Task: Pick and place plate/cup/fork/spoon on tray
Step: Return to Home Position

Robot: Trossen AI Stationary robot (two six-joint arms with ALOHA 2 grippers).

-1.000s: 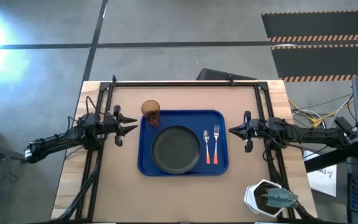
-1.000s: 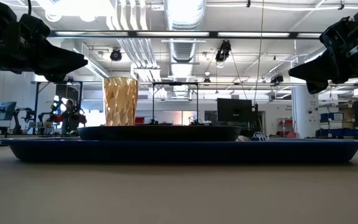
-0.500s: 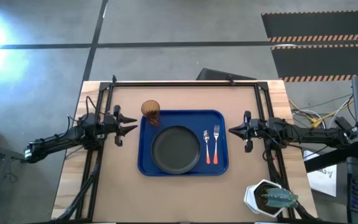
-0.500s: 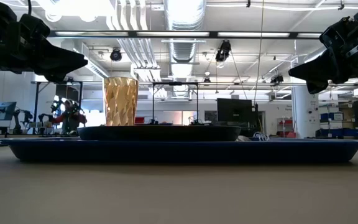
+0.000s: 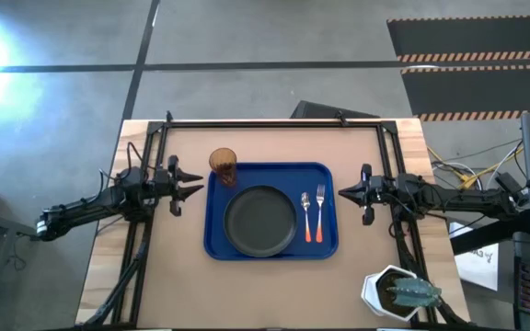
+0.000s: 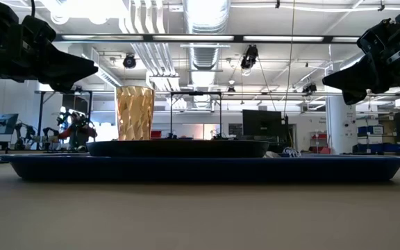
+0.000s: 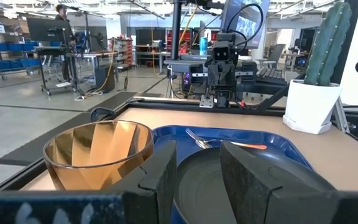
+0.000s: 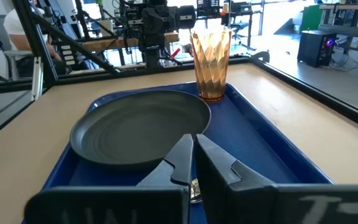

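Nothing moved since earlier; tray stays loaded.
High view: left pincer [image 5: 199, 188] and right pincer [image 5: 342, 193] flank tray [image 5: 329, 175] holding plate [image 5: 260, 221], cup [image 5: 224, 165], spoon [image 5: 306, 219], fork [image 5: 320, 210]. Left wrist view: pincer apart, cup ahead. Right wrist view: pincer together, plate ahead.

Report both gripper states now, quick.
Left gripper: open, holding nothing, left of the tray.
Right gripper: shut, holding nothing, right of the tray.

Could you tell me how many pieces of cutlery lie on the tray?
2: an orange-handled silver spoon right of the round black plate, and an orange-handled silver fork beside it.
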